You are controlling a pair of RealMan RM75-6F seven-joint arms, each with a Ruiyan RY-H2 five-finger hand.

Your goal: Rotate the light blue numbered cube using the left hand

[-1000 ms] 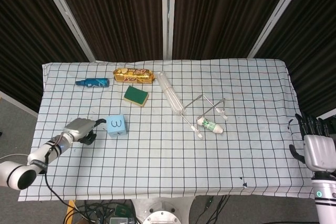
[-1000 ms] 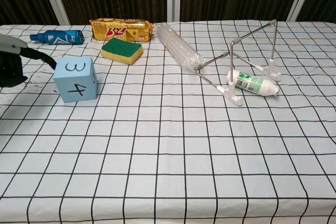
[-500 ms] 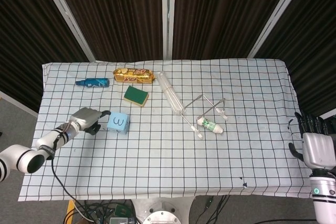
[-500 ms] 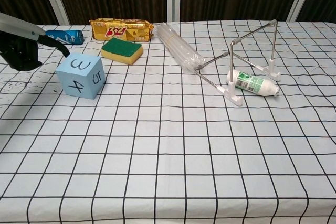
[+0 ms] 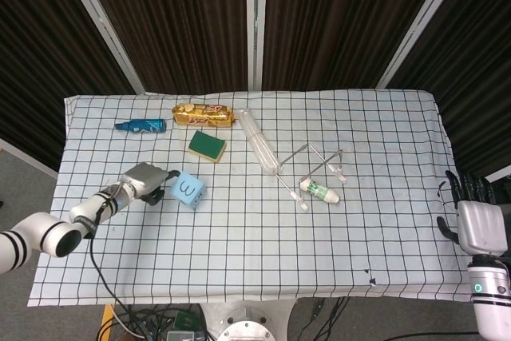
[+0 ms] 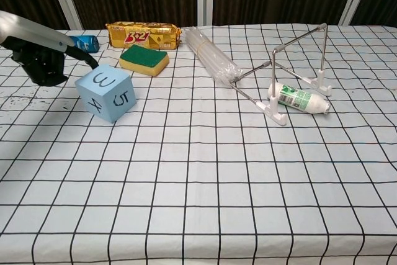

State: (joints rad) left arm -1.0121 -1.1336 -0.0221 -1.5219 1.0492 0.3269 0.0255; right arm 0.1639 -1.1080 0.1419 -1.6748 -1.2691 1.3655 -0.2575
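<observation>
The light blue numbered cube (image 5: 188,190) (image 6: 107,92) sits on the checked cloth at the left, turned corner-on, with a 3 on top and a 4 and a 5 on its near sides. My left hand (image 5: 145,184) (image 6: 41,56) lies right beside its left side, with a dark finger reaching the cube's upper left edge; it does not grip the cube. My right hand (image 5: 477,218) hangs off the table's right edge, fingers apart and holding nothing.
Behind the cube lie a green sponge (image 5: 207,146) (image 6: 144,59), a gold biscuit pack (image 5: 204,114) and a blue bottle (image 5: 140,125). A clear tube bundle (image 5: 261,143), a wire stand (image 5: 313,167) and a small white bottle (image 5: 321,192) occupy the middle.
My left hand has swept forward and to the right along the cube's left side. The cube has slid a little right and turned on the cloth, so its 5 face now shows.
</observation>
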